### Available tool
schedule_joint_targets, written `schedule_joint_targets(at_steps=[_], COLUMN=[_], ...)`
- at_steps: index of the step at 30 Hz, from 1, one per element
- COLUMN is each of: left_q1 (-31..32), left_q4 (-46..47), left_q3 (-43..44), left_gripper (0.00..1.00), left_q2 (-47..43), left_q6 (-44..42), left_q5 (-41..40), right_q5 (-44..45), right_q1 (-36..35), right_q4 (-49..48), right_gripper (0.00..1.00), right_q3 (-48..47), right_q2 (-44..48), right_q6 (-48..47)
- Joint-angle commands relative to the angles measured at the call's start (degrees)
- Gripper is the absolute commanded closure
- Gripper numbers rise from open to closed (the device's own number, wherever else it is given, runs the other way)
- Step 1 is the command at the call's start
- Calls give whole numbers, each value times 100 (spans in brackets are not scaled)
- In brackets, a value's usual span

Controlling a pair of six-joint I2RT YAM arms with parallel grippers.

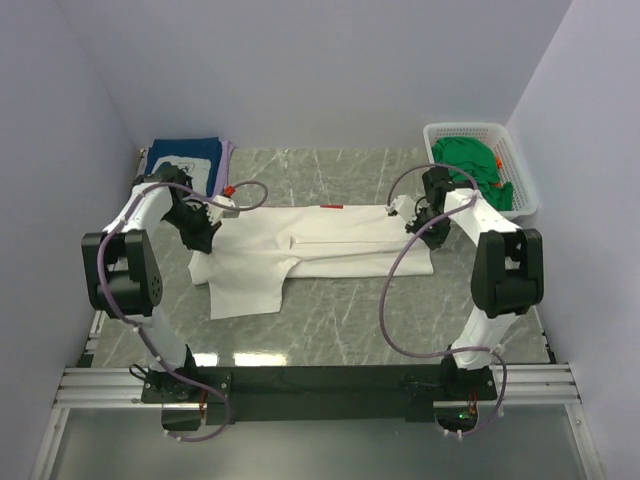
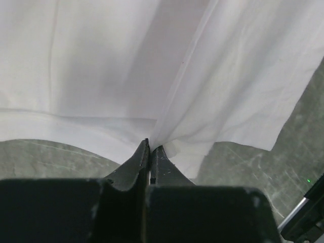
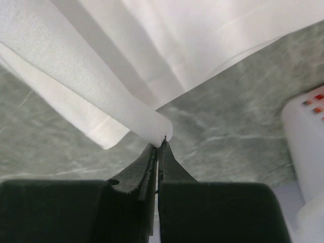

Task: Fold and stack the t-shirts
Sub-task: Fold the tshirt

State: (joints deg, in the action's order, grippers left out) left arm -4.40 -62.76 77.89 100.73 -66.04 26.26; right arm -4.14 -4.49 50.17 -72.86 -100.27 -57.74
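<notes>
A large white t-shirt [image 1: 320,250] lies spread across the middle of the table, partly folded lengthwise, with a small red mark at its far edge. My left gripper [image 1: 207,232] is shut on the shirt's left edge; in the left wrist view the cloth [image 2: 152,76] bunches into the closed tips [image 2: 151,147]. My right gripper [image 1: 418,226] is shut on the shirt's right edge, and the right wrist view shows a folded hem [image 3: 116,101] pinched at the tips [image 3: 161,143]. A navy t-shirt [image 1: 185,160] with white print lies folded at the back left. Green t-shirts [image 1: 470,160] fill the basket.
A white lattice basket [image 1: 522,170] stands at the back right, close to the right arm. Grey marble tabletop [image 1: 350,320] shows in front of the shirt. Walls close in the table at left, back and right. A white object [image 3: 306,131] sits at the right edge of the right wrist view.
</notes>
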Motion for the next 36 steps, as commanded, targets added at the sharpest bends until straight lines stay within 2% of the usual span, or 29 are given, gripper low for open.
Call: schedule_joint_targets(at_steps=[1,7,11,12,13,15,16,17,18,19,20,22,24,28,34,36], left_q1=[-113,-139,-201,-210,-210,-227,-254,-280,-359,-412,-447,-544,-588,-562,-562,-570], left_q4=[176,334,729,783,809,959,959,959,1002,1020,1038,1073,1108,1686,2389,2549], left_q3=[437,780,693,658,649,614,614,605,587,579,578,526,369,-212,-713,-819], left_gripper=[99,99,99,99,96,87,73,49,44,41,38,38,41,46,52,54], left_q2=[437,1071,1142,1159,1186,1186,1134,1090,1011,819,712,415,211,-246,7,139], left_q6=[249,486,706,776,873,1057,1119,1172,1216,1277,1356,1540,1655,2374,3288,3448], left_q5=[151,248,151,151,160,134,177,212,248,387,432,564,687,731,740,662], right_q5=[150,247,369,388,397,353,335,318,283,248,212,107,-16,-359,-632,-562], right_q1=[63,54,45,36,36,36,36,27,36,45,45,36,36,19,-192,-280], right_q4=[-95,-394,-542,-587,-683,-684,-641,-588,-553,-509,-413,-307,-44,370,406,266], right_gripper=[100,100,100,97,86,74,67,58,55,48,48,48,49,57,74,75], right_q3=[-553,-1002,-1204,-1204,-1230,-1292,-1327,-1379,-1380,-1415,-1415,-1441,-1503,-1547,-1118,-985], right_q2=[-431,-1099,-1398,-1460,-1478,-1452,-1426,-1373,-1199,-1110,-1004,-705,-530,-502,-660,-801], right_q6=[104,298,412,490,543,737,790,921,957,1009,1062,1203,1430,1844,2284,2416])
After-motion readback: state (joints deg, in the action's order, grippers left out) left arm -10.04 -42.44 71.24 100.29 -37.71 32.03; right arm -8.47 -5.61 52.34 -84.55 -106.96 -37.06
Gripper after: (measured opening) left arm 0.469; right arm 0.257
